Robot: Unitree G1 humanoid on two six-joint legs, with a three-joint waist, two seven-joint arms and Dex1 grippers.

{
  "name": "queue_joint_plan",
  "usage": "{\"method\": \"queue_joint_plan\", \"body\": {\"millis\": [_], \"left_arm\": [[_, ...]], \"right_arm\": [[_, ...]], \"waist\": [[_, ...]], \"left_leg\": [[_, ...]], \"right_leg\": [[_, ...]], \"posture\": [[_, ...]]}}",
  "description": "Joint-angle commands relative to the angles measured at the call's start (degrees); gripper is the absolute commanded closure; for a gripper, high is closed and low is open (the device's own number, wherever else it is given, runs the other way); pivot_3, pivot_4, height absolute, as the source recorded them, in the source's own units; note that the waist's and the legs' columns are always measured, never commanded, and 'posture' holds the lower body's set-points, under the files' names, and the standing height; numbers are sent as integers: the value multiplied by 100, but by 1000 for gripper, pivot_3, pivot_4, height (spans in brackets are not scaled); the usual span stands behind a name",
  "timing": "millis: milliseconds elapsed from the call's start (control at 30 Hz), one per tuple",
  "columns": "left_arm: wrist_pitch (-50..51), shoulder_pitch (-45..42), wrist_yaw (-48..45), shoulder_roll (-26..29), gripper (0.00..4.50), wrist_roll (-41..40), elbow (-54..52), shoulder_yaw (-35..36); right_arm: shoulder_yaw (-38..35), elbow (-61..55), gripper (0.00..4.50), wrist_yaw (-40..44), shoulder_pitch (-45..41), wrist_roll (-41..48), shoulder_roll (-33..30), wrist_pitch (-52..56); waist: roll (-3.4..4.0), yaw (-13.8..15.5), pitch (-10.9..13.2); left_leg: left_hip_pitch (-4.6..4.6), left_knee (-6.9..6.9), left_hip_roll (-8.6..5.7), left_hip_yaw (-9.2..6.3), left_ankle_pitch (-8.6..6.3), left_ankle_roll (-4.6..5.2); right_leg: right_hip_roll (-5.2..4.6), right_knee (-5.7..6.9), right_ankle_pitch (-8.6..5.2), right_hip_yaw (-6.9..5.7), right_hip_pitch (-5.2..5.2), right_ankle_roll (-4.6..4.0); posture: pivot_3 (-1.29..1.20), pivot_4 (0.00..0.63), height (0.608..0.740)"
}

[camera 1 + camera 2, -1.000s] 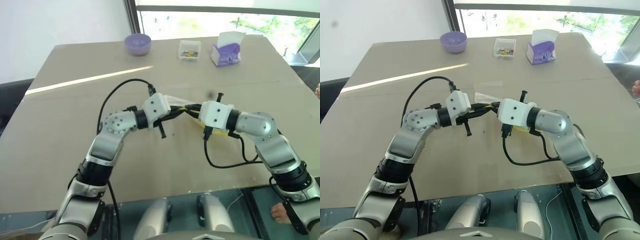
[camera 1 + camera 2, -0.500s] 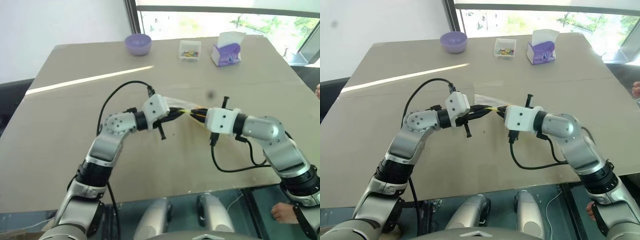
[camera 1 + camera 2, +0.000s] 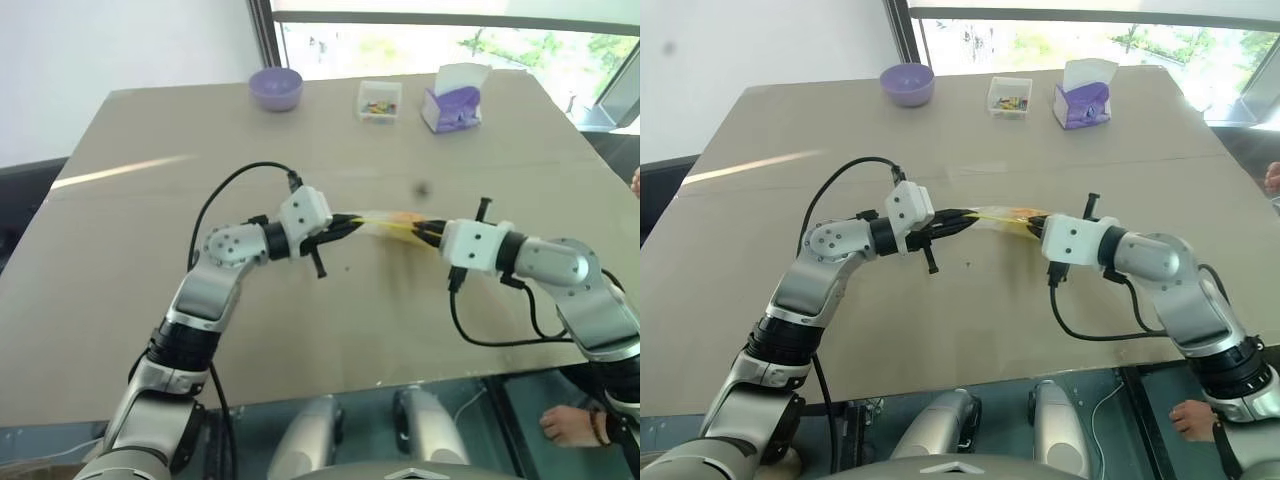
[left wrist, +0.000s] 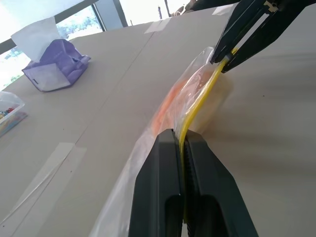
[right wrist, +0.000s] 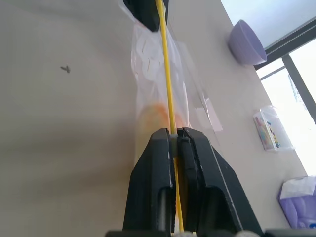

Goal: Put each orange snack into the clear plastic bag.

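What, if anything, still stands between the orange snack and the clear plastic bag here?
Nothing visible does. The orange snack already lies inside the clear plastic bag, which hangs stretched over the table by its yellow seal strip, the left gripper and right gripper each shut on one end.

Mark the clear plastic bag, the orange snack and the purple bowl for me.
clear plastic bag point(image 4: 197, 101): left wrist view, on its yellow seal strip.
orange snack point(image 4: 170, 101): left wrist view, orange patch seen through the film.
purple bowl point(image 3: 275, 88): left eye view, its outer wall.
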Motion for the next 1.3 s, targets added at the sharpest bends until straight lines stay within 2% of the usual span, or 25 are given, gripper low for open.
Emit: {"method": "queue_joint_plan", "body": {"millis": [33, 567, 833, 967, 1000, 1033, 1300], "left_arm": [[-77, 5, 201, 218, 4500, -35, -8, 519], [-77, 70, 242, 221, 4500, -34, -42, 539], [-95, 60, 253, 200, 4500, -22, -15, 517], [-70, 59, 291, 171, 4500, -31, -48, 486], [-68, 58, 297, 166, 4500, -31, -48, 482], [-62, 58, 304, 162, 4500, -30, -49, 480], [-26, 14, 313, 112, 4500, 34, -26, 475]], "right_arm": [[-525, 517, 4453, -142, 194, -181, -318, 1], [-785, 1065, 4453, -249, 446, -200, -639, -328], [-814, 1018, 4453, -200, 462, 23, -596, -242], [-857, 957, 3241, -317, 461, 21, -524, -275], [-881, 927, 3241, -299, 466, 66, -496, -257], [-913, 871, 2610, -238, 487, 137, -470, -209], [-1061, 213, 2610, 165, 775, 756, -341, 212]], "waist": [[0, -2, 0], [0, -1, 0], [0, -1, 0], [-2, 9, -1], [-1, 16, 0], [1, 9, 0], [0, 6, -1]], "left_leg": [[0, 0, 0, 0, 0, 0], [1, 0, 1, 4, 0, 0], [1, 0, 1, 5, 0, 0], [1, 1, 1, 4, 0, 0], [1, 1, 1, 5, 0, 0], [1, 0, 1, 5, 0, 0], [2, 0, 4, 9, 0, 1]], "right_leg": [[0, 0, 0, 0, 0, 0], [0, 0, 0, 3, 0, 0], [0, 0, 0, 4, 0, 0], [0, 0, 0, 3, 1, 0], [0, 0, 0, 3, 2, 0], [0, 0, 0, 4, 0, 0], [2, 0, 0, 8, 1, 0]], "posture": [[0, 150, 740], [0, 150, 740], [0, 150, 740], [0, 150, 740], [0, 150, 740], [0, 150, 740], [0, 150, 740]]}}
